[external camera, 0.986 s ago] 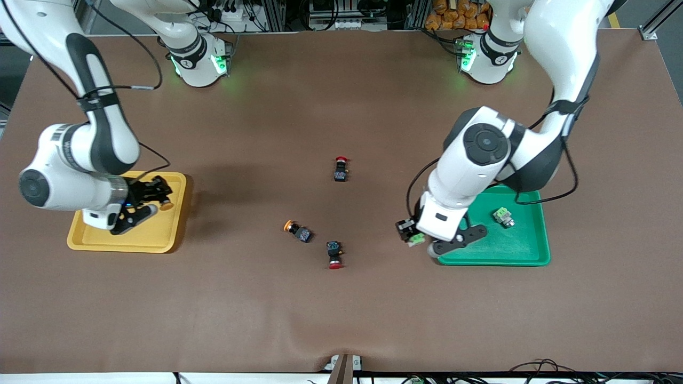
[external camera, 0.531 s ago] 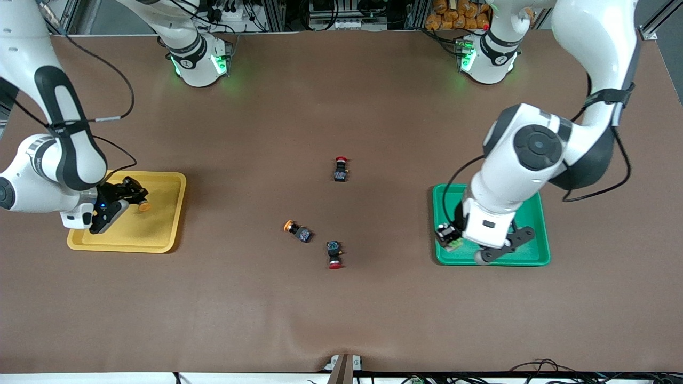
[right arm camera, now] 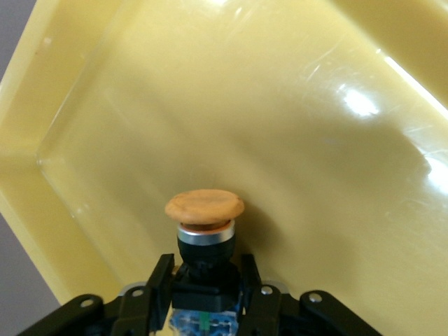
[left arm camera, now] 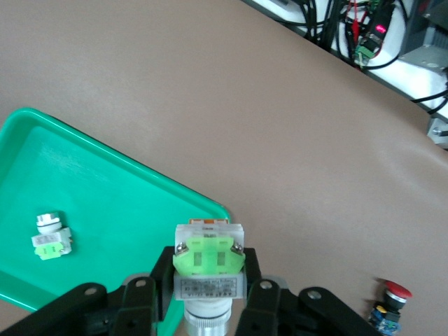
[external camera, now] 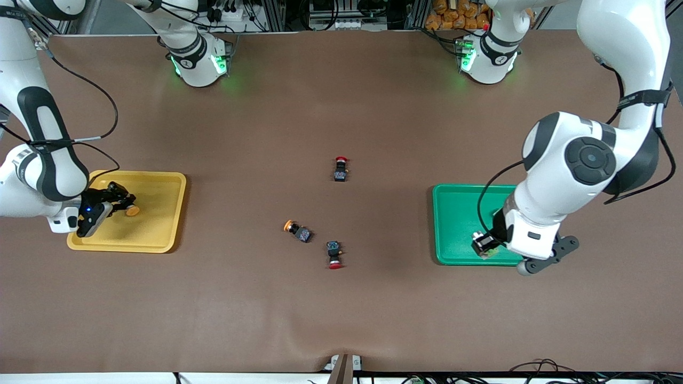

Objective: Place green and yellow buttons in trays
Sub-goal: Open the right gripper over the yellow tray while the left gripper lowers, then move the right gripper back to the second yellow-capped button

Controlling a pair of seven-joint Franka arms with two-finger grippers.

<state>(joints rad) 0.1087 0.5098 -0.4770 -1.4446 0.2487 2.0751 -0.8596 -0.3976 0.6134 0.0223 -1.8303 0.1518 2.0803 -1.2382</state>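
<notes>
Green tray (external camera: 453,224) holds one green button (left arm camera: 50,236); my left pincer (external camera: 488,246) grips the second over its 6 o'clock rim. My right pincer (external camera: 109,205) grips a yellow button (external camera: 131,211) over the yellow tray (external camera: 160,234) — neither released. One yellow button (external camera: 296,230) remains mid-bench (external camera: 341,106).

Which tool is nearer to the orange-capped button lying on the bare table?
The right tool. It is over the yellow tray, holding another orange button. The left tool is over the green tray, farther from that orange-capped button.
</notes>
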